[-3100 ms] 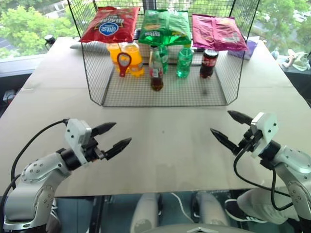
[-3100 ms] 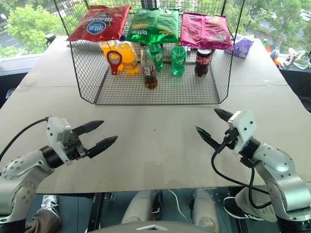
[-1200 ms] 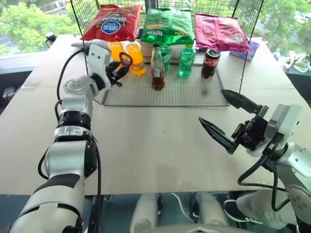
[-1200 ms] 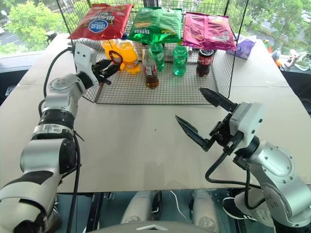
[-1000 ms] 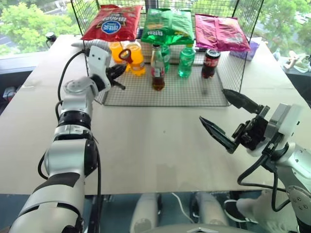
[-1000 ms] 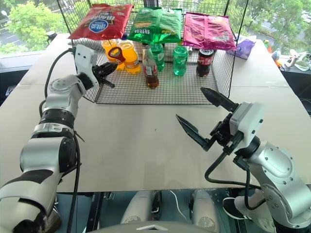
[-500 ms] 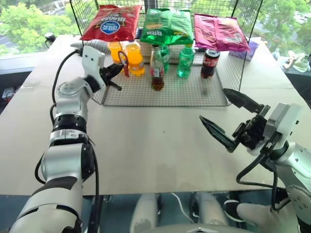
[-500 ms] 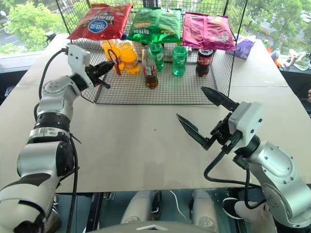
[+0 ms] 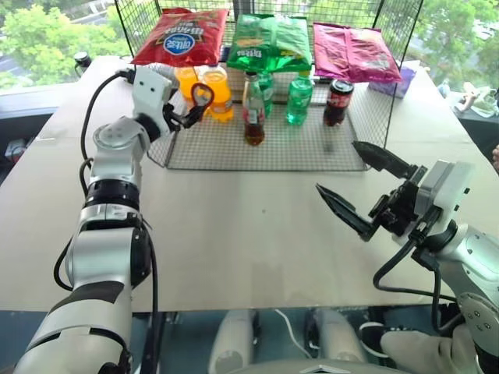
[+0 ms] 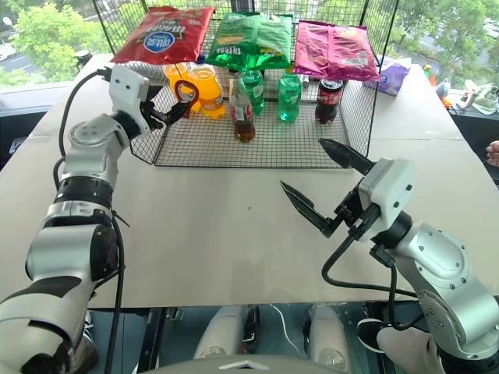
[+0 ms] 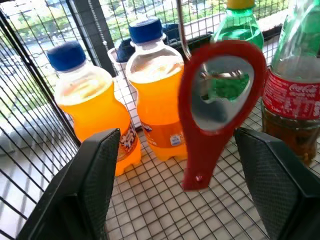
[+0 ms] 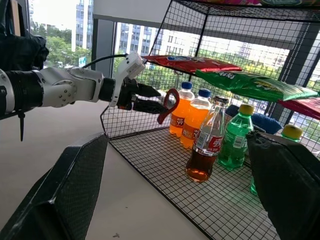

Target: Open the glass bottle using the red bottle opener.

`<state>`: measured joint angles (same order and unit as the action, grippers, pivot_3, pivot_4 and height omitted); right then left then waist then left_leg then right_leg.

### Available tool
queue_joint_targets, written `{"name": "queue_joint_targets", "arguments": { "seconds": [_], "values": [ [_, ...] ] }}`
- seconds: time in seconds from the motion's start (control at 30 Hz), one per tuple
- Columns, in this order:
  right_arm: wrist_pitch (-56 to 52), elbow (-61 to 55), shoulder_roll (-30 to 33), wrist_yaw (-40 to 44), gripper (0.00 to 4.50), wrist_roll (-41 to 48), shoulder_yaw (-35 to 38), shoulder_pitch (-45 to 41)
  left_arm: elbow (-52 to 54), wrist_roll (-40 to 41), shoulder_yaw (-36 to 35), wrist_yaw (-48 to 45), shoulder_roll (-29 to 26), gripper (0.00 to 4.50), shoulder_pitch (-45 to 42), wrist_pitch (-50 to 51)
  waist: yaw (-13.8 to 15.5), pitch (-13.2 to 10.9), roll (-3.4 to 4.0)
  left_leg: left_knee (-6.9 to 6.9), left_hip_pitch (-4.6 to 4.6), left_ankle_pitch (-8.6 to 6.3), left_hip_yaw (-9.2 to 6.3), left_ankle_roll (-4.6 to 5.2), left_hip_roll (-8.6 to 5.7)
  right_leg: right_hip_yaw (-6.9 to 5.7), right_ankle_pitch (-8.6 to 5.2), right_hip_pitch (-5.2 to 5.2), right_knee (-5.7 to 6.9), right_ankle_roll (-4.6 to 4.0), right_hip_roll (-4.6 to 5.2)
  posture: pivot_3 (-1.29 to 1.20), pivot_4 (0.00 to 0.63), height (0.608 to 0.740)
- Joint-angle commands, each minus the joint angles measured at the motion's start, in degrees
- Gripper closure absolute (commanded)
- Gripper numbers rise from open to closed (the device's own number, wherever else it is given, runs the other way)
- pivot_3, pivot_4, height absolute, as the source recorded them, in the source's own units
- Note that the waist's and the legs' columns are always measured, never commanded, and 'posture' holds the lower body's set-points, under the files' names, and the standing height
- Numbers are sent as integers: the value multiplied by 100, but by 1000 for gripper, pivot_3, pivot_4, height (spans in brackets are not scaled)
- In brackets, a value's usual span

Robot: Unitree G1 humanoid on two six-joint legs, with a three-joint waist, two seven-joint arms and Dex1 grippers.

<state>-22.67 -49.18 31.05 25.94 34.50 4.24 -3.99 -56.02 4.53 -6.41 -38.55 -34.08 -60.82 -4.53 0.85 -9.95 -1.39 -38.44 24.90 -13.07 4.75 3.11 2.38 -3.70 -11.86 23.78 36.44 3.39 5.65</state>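
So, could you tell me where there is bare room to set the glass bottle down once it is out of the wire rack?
The table is bare in front of the wire rack, between the two arms. Inside the rack it is crowded at the back: orange soda bottles, the glass bottle, green bottles and a cola can; its front mesh strip is free.

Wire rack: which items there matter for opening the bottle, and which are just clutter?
For the job: glass bottle; red bottle opener, hanging between the open left gripper fingers.

Clutter: two orange soda bottles, green plastic bottles, cola can, three snack bags.
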Motion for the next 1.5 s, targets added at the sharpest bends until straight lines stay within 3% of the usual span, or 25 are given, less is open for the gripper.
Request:
{"name": "queue_joint_targets", "arguments": {
  "seconds": [0.03, 0.07, 0.17, 0.37, 0.4, 0.93, 1.07, 1.17, 1.3, 1.4, 1.5],
  "values": [
    [-16, -271, 32, -93, 0, -13, 67, -35, -364, -104, 64, 7, 105, 652, -481, -279, 9, 0, -1, 0, 0, 0, 0, 0, -1, 0, 0, 0, 0, 0, 0, 0, 150, 740],
    [-21, -289, 32, -103, 0, -17, 73, -19, -444, -109, 60, -23, 122, 652, -533, -313, 9, 0, -2, 0, 1, 0, -1, 0, -1, -1, 0, -1, 0, 0, 0, 0, 150, 740],
    [-37, -350, 31, -132, 0, -49, 100, 46, -638, -69, 18, -253, 193, 1391, -660, -317, -5, -1, -3, -1, 2, 0, 0, 0, -1, -1, 0, 0, 0, 0, 0, 0, 150, 740],
    [-26, -467, 15, -206, 0, -110, 107, 215, -715, -8, -44, -588, 231, 4211, -686, -346, -7, -1, -3, 0, 1, 0, -1, 0, -1, -1, 0, 1, 1, 0, 0, 0, 150, 740],
    [-21, -485, 11, -214, 0, -122, 104, 244, -692, 15, -62, -638, 224, 4459, -674, -332, 5, 0, -4, -1, 1, 0, -2, 0, -1, -1, 0, 0, 1, 0, 0, 0, 150, 740],
    [-37, -262, 15, -87, 0, -206, 45, 209, -6, 588, -275, -1957, -146, 4459, -136, 65, -19, -1, -6, -5, 2, 0, -5, 0, -2, -3, -1, 0, 5, -1, 2, 0, 150, 740],
    [-189, -206, -13, -243, 0, -266, 29, 176, 1028, 1190, -442, -2696, -276, 4459, 477, 1052, -19, -1, -5, -5, 2, 0, -16, 0, -1, -2, 0, 0, 7, -2, 2, 0, 150, 740],
    [-754, -170, -47, -643, 0, -196, -25, -18, 2548, 2448, -893, -3056, -566, 4459, 1238, 3280, -55, -2, -7, -6, 1, 0, -32, 0, 1, 2, 0, 1, 10, -2, 3, 0, 150, 740],
    [-1816, -325, 264, -912, 0, 171, -34, -403, 4036, 3657, -1283, -2949, -771, 4459, 2028, 5168, -129, -3, -7, -10, -3, 1, -40, -1, 8, 4, -1, 1, 21, -3, 3, 0, 150, 740],
    [-2527, 304, -34, -887, 0, 1587, -12, -1209, 5034, 4648, -1519, -2411, -497, 4459, 2411, 6382, -133, -3, -7, -18, -8, 1, -45, -1, 19, 1, -3, -2, 28, -4, 7, 0, 150, 740],
    [-3213, 1097, -324, -950, 0, 2175, -223, -2000, 5664, 4982, -1408, -1937, -138, 4459, 2601, 6723, -112, -3, -7, -27, -20, 3, -53, -1, 24, -2, -6, -18, 33, -11, 8, 0, 150, 740]
  ]
}}
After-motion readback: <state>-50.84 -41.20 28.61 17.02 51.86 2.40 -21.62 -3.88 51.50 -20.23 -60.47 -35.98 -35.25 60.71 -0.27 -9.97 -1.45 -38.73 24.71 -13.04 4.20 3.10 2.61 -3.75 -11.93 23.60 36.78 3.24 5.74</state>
